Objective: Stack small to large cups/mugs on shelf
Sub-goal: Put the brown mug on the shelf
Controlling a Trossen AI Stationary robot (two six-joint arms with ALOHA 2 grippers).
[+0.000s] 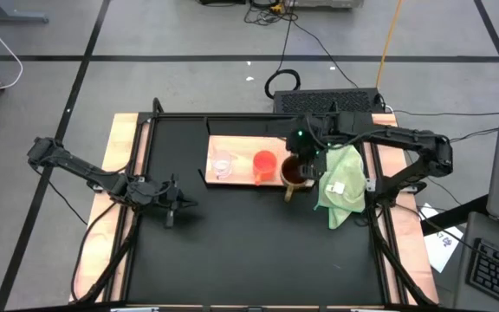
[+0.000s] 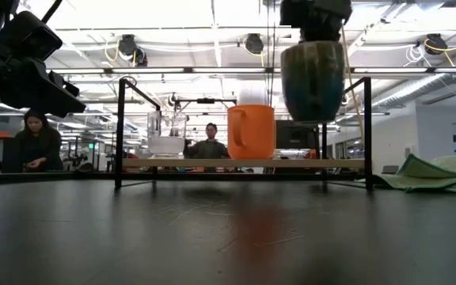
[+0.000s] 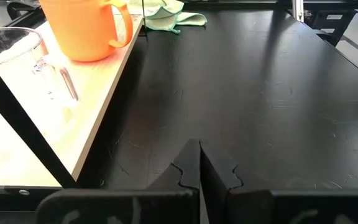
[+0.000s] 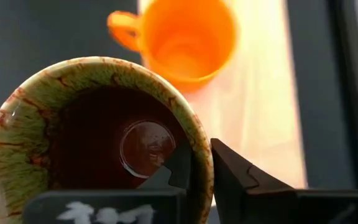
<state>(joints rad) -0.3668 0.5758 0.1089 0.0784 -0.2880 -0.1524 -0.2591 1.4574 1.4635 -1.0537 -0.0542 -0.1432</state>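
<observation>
High view: the right gripper (image 1: 298, 166) grips the brown mug (image 1: 294, 176) at the right end of the shelf (image 1: 241, 148), beside the orange cup (image 1: 265, 166); the glass cup (image 1: 223, 163) stands toward the shelf's left end. The left gripper (image 1: 173, 206) rests near the table's left edge.

Low view: the mug (image 2: 313, 79) hangs above the shelf (image 2: 244, 163), clear of it.

Left wrist view: the left jaws are clenched together.

Right wrist view: the right jaws straddle the mug's rim (image 4: 199, 163), grasping it.

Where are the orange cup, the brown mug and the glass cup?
orange cup (image 2: 250, 131): low view, side wall.
brown mug (image 4: 104, 140): right wrist view, inner wall.
glass cup (image 1: 223, 163): high view, its middle.
</observation>
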